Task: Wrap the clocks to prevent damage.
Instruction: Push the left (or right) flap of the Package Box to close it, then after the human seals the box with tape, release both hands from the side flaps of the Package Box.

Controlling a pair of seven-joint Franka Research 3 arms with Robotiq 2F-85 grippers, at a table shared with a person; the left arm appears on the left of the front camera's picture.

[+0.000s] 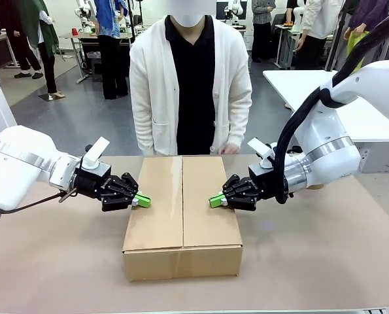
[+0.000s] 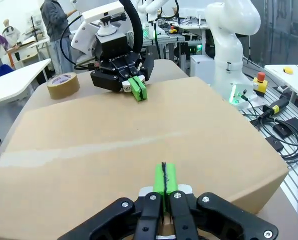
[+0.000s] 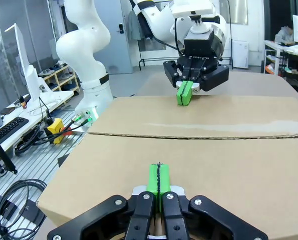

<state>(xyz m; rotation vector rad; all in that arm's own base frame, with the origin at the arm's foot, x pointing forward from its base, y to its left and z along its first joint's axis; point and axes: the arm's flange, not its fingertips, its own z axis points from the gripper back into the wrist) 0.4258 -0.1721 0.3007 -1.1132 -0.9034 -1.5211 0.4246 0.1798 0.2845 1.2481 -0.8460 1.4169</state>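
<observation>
A closed brown cardboard box (image 1: pixel 181 216) lies mid-table, its two top flaps meeting along an untaped centre seam. My left gripper (image 1: pixel 144 200) is shut with its green pads pressed together, tips resting at the box's left top edge; in its own wrist view it (image 2: pixel 164 181) lies on the flap. My right gripper (image 1: pixel 215 200) is shut too, tips on the right flap, and appears as (image 3: pixel 158 181) in the right wrist view. Each wrist view shows the other gripper across the box (image 2: pixel 136 89) (image 3: pixel 185 93). No clock is visible.
A person in a white cardigan (image 1: pixel 190 85) stands at the far edge, hands just behind the box. A roll of brown tape (image 2: pixel 63 85) sits on the table to the right of the box. Another white table (image 1: pixel 351 111) is at the right rear.
</observation>
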